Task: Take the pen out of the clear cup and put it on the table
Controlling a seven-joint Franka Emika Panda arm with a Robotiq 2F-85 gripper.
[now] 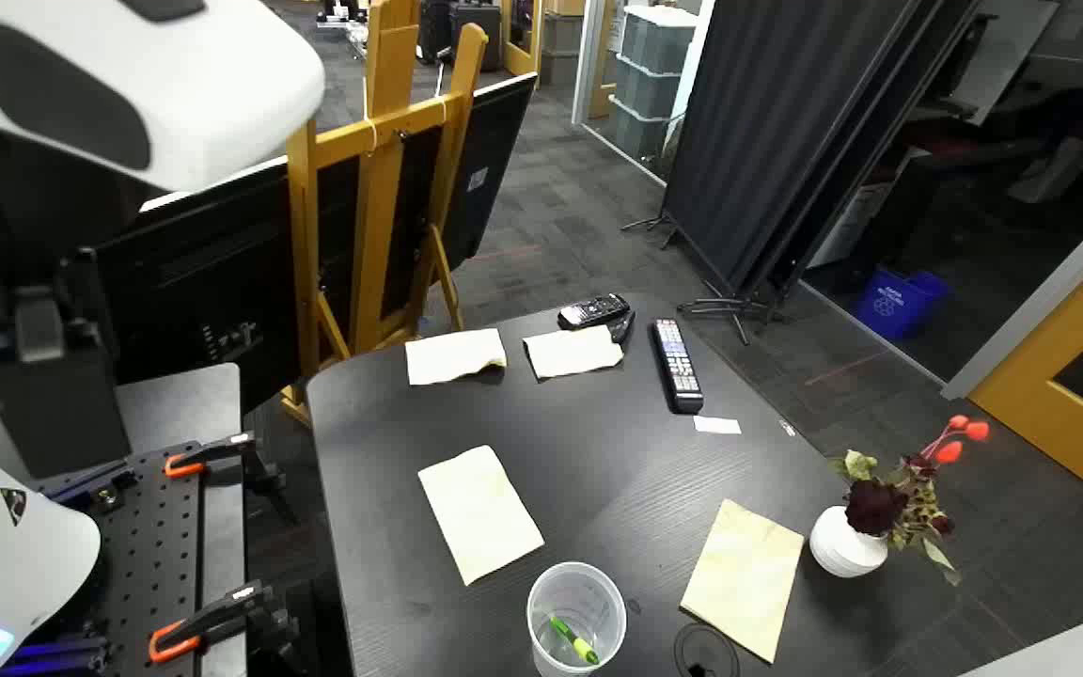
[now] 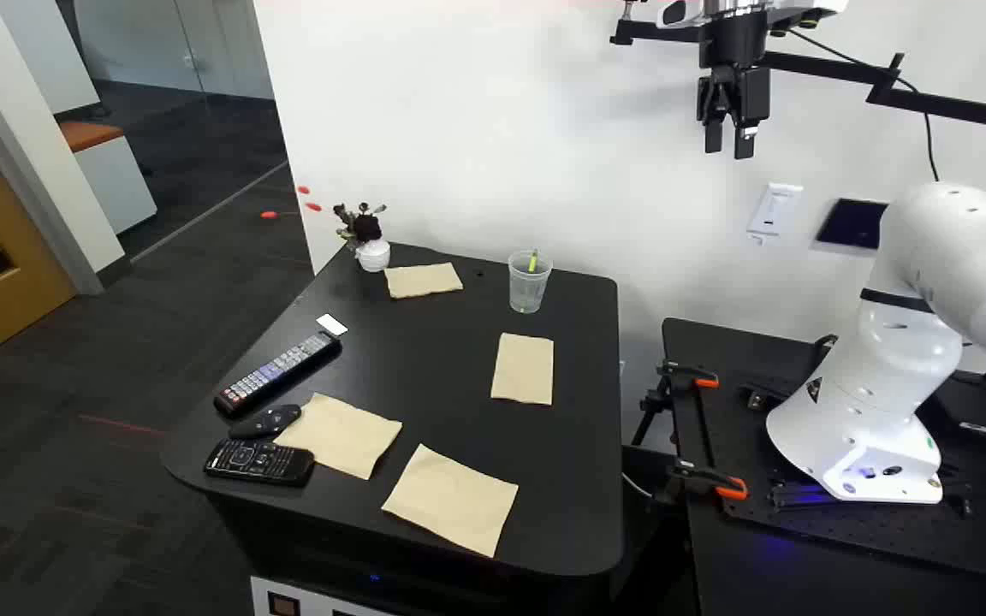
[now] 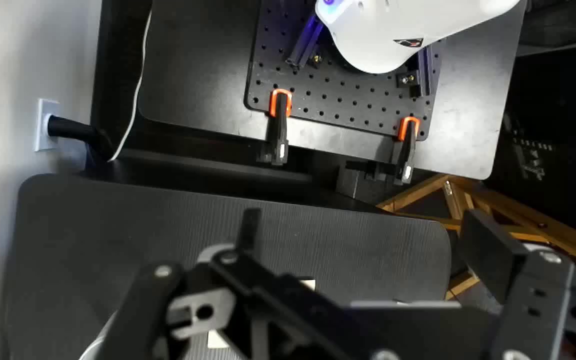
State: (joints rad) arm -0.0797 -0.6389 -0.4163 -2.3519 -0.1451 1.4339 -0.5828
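Green-yellow pen (image 1: 573, 639) in the clear cup (image 2: 527, 295), jaws apart and well away

Can see the pen slanting inside the cup. In an exterior view, can clearly make out only the upper end of the pen (image 2: 532, 261), about level with the rim; cannot tell its contact with the cup's side. Find the cup upright on the black tabletop (image 2: 433, 368), near the edge beside the white wall (image 2: 476, 128); hard to judge the base of the clear cup (image 1: 568, 585) in an exterior view, down at the lower frame edge.

Can count four pale paper sheets (image 2: 523, 369) on the tabletop, including one near the cup. Farther off, see a long remote (image 2: 279, 374), a keypad remote (image 2: 259, 462) and, between them, a small dark device (image 2: 264, 422), against or over a sheet's corner; cannot tell which. Near the tabletop's edge, see a white vase (image 2: 373, 255) of dark and red flowers (image 1: 875, 508). Cannot name a thin dark ring (image 1: 706, 649), cut off by the lower frame edge.

Find the jaws high and pointing down in an exterior view, with a plain gap between; hard to pick out in an exterior view, dark on dark. In the wrist view, meet them blurred and spread wide, hiding much of the tabletop; make out behind them only scraps of the sheets and a pale curved edge (image 3: 91, 348), too little to identify.
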